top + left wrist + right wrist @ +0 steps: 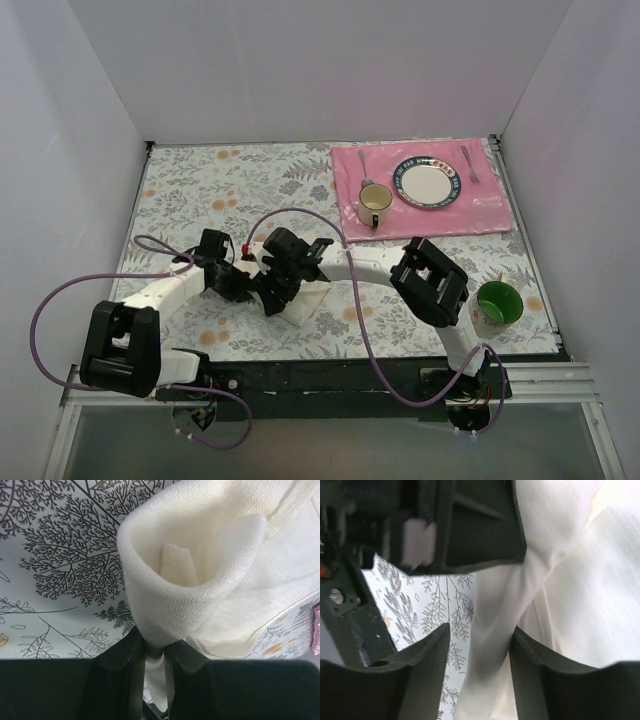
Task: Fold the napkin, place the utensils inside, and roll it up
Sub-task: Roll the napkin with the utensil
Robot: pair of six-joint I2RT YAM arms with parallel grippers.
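The napkin (200,580) sits left of centre on the near half of the leaf-print table (200,190), right where both wrists meet. It is off-white and coarsely woven, curled into a loose open roll with a small fold of cloth showing inside the loop. The left gripper (155,652) is pinched tight on the roll's lower edge. The right gripper (480,630) has its fingers spread, a creased ridge of cloth running between them unsqueezed. Bare tabletop lies to the left and beyond. The pink placemat (480,205) is well apart at the far right, and the green cup (497,303) is near the right edge.
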